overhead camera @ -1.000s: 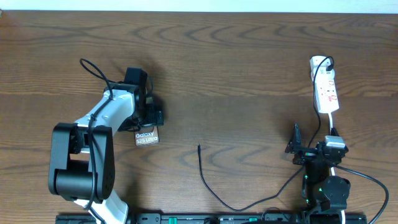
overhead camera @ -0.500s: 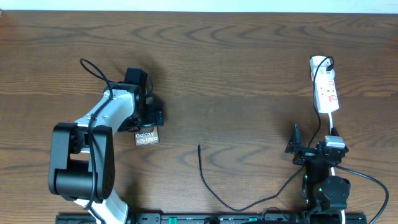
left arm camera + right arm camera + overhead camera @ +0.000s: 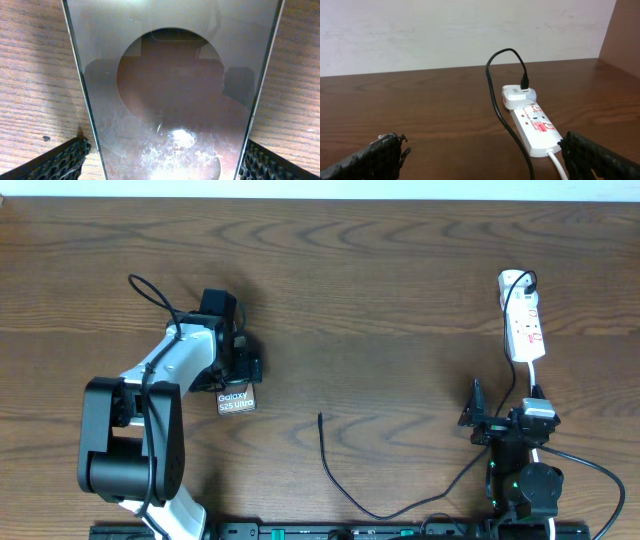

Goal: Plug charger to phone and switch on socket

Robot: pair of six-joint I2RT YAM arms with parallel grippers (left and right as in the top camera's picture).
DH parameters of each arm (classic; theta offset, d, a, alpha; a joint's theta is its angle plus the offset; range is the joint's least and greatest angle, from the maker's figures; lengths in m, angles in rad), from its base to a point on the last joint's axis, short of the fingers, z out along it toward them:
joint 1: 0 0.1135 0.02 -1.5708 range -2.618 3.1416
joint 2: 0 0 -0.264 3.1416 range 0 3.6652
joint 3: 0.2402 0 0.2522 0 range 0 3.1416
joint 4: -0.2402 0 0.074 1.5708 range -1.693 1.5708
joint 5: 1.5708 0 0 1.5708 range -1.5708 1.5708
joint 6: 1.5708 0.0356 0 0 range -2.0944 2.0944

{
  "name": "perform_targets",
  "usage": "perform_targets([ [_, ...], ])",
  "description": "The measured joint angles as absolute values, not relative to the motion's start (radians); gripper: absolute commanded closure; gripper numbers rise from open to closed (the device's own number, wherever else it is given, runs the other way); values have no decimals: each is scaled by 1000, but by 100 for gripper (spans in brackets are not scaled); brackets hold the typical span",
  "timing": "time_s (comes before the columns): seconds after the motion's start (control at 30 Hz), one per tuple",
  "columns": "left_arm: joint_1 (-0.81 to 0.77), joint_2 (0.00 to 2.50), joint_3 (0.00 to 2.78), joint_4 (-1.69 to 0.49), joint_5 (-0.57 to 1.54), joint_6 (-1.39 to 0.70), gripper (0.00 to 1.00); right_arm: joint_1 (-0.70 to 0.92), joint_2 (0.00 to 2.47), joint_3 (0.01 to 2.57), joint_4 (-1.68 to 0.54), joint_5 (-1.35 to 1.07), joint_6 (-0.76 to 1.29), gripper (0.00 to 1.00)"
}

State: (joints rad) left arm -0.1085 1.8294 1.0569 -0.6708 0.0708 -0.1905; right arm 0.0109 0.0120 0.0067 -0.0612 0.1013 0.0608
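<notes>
Nothing has visibly moved since the earlier overhead frames.

From overhead, the left gripper [image 3: 238, 370] hangs over the phone [image 3: 236, 401], which lies flat at the left of the table [image 3: 380, 270] with its lettered near end showing. The charger [image 3: 323, 452] lies loose near the middle, its tip apart from the phone. The socket [image 3: 523, 328] lies far right. The right gripper [image 3: 472, 408] hangs near it, its fingers released.

On the left wrist view, the fingers [image 3: 60, 162] are spread wide on either side of the phone's long edges. Whether a pad touches cannot be told.

On the right wrist view, the fingers [image 3: 375, 157] stand wide with nothing between them. The socket lies beyond, with the black cable plugged into its far end.
</notes>
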Motion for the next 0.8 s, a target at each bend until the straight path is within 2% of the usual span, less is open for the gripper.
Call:
perform_targets([
  [0.2,-109,1829,1057,-671,71,-187,5,11,12,7,-61,101,61,1],
  [0.47,-109,1829,1057,-673,71,-184,12,11,12,7,-61,101,61,1],
  [0.8,-109,1829,1057,-671,71,-183,12,11,12,7,-61,101,61,1],
])
